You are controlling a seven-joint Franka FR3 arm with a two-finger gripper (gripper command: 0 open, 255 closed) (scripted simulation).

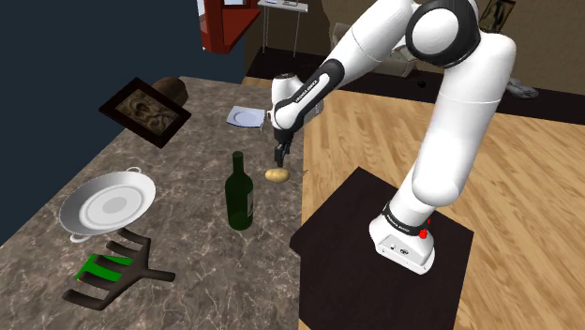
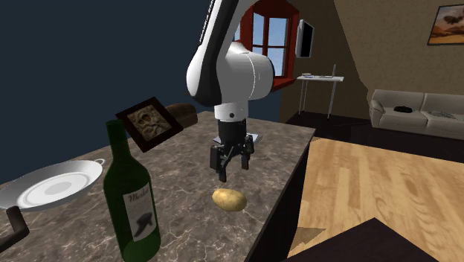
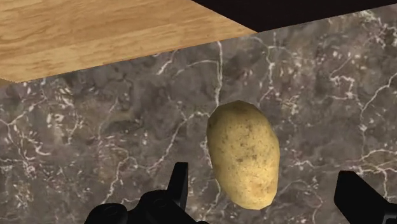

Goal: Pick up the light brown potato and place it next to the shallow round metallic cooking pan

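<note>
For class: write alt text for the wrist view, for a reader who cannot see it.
A light brown potato lies on a dark marbled counter, under the open black gripper, which does not touch it. Wooden floor shows beyond the counter's edge.

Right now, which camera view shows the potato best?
The wrist view: the potato is large, on the marble counter, framed by the open hand, untouched. The shoulder view shows it small under the hand; the second exterior view shows it whole, near the green bottle.
</note>
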